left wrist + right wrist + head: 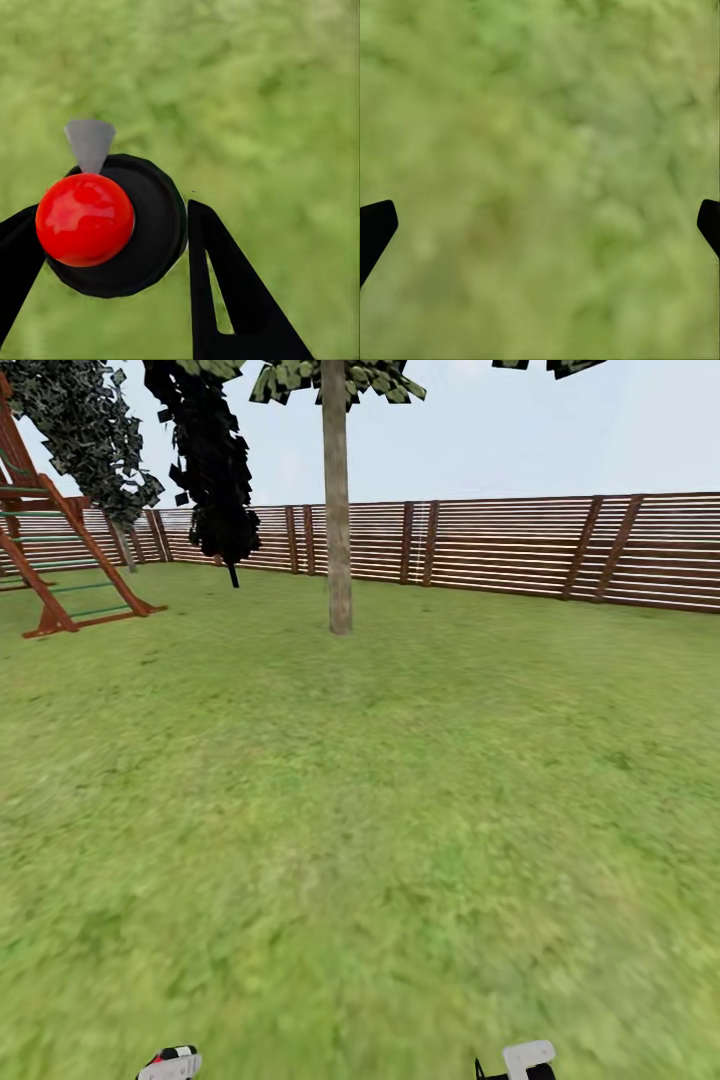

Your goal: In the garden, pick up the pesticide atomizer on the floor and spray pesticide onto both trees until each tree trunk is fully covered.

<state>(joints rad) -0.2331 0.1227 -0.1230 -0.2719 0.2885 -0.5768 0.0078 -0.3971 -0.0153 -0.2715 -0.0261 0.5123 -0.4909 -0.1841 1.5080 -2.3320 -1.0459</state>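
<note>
Here, from my head camera, I see a wide green lawn [380,840] running out to a brown horizontal-slat wooden fence [520,550]. One tall tree with a thick, pale grey-brown trunk [337,510] stands at about twelve o'clock, well apart from me, its patchy green canopy cut off at the frame's top. A black, narrow cone-shaped tree [215,470] rises near eleven o'clock by the fence, and a red-brown wooden climbing frame [50,560] sits at about ten o'clock. At the picture's lower edge, white-and-black arm parts poke in at seven and five o'clock.

The left wrist camera gives what the head view cannot: my left hand [112,247] is pinching the small dark green-black pesticide atomizer [146,225], whose round red top [85,219] and grey nozzle face the lens, black fingers [225,292] touching either side, lawn blurred behind it.

The right wrist camera shows my right hand [540,225] spread wide, holding nothing, above grass.
</note>
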